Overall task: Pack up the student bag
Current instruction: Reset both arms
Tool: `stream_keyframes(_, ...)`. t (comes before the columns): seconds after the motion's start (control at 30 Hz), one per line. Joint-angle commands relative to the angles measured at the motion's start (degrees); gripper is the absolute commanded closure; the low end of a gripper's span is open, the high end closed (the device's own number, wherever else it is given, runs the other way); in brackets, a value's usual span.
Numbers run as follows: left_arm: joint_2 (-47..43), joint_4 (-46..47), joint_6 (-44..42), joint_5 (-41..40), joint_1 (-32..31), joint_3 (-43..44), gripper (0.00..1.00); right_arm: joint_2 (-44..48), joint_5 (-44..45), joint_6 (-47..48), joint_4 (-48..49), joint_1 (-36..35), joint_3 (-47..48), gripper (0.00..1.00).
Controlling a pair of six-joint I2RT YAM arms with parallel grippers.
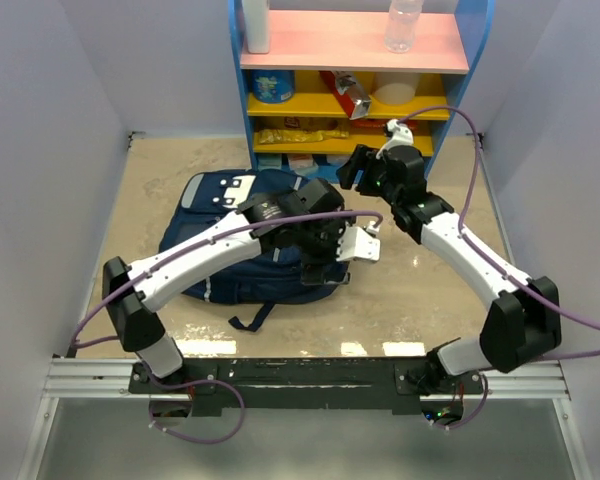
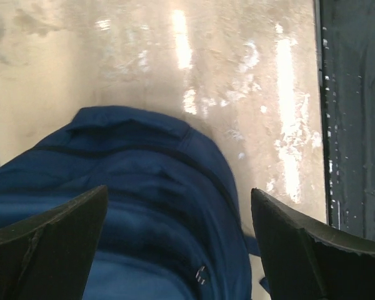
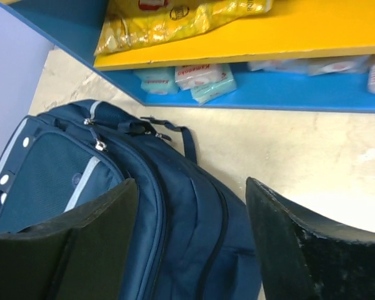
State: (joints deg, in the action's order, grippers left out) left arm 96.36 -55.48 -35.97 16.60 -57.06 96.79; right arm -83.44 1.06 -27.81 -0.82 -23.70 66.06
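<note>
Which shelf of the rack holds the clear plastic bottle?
The pink top shelf: the clear bottle stands at its right end. The yellow shelves below hold none.

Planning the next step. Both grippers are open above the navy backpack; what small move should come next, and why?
Probably lower the right gripper toward the zipper pulls near the top of the student bag: the bag looks zipped shut, nothing can go in, and that open gripper hangs nearest them.

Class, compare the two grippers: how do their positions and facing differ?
The left gripper hangs over the student bag; the right gripper is at the bag's far edge by the shelf. The left faces bag and bare table; the right faces the shelf. Both are open and empty.
</note>
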Motion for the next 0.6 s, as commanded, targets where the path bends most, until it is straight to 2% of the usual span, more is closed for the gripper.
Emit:
stream_keyframes(0.0, -7.2, 2.7, 5.6, -5.5, 3.6, 3.1, 0.00, 5.2, 2.7, 1.3, -3.9, 0.1, -1.1, 0.25)
stream_keyframes(0.03, -9.5, 4.2, 7.4, -7.9, 4.4, 2.8, 0.00, 7.0, 1.3, 1.9, -4.4, 0.1, -1.6, 0.23)
stream_keyframes(0.07, -10.7, 6.0, 8.9, -9.6, 5.5, 2.4, 0.00, 8.0, 0.3, 2.1, -4.5, 0.1, -2.2, 0.17)
stream_keyframes(0.13, -14.2, 7.7, 12.1, -9.0, 10.0, -0.2, 0.00, 10.6, -1.0, 1.6, -2.9, 0.1, -5.5, 0.13)
stream_keyframes(0.17, -15.0, 8.3, 13.0, -6.3, 13.3, -0.8, 0.00, 12.4, -1.0, 1.6, -2.3, 0.1, -6.4, 0.02)
stream_keyframes(0.33, -20.1, 10.8, 15.3, -4.8, 20.5, -6.4, 0.00, 13.3, -2.6, 3.2, -9.7, 0.1, -5.7, 0.01)
stream_keyframes(0.57, -26.6, 16.9, 16.6, 1.5, 37.5, -16.3, 0.00, 19.3, -2.6, 4.1, -10.2, 0.1, -11.3, 0.01)
